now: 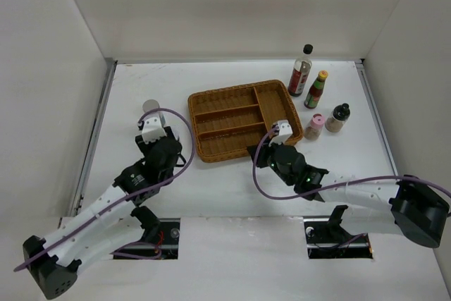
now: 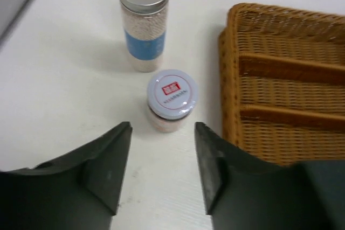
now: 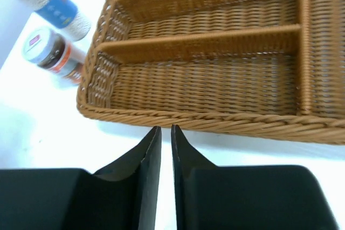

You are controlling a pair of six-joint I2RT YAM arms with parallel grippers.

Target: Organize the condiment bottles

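Standing half open, my left end effector (image 2: pixel 163 129) has the white-topped shaker (image 2: pixel 172 96) just ahead. My right end effector (image 3: pixel 166 131), nearly closed and empty, faces the tray (image 3: pixel 226 121).

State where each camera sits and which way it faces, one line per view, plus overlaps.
Top external: above and behind, looking down on the table; the left arm and right arm show, wicker tray centre.
Left wrist: low, facing forward past its open fingers at the white-topped shaker and grey-lidded jar.
Right wrist: low, facing past its shut fingers at the tray's near rim.
Shared: both wrist views show tray, shaker, jar.
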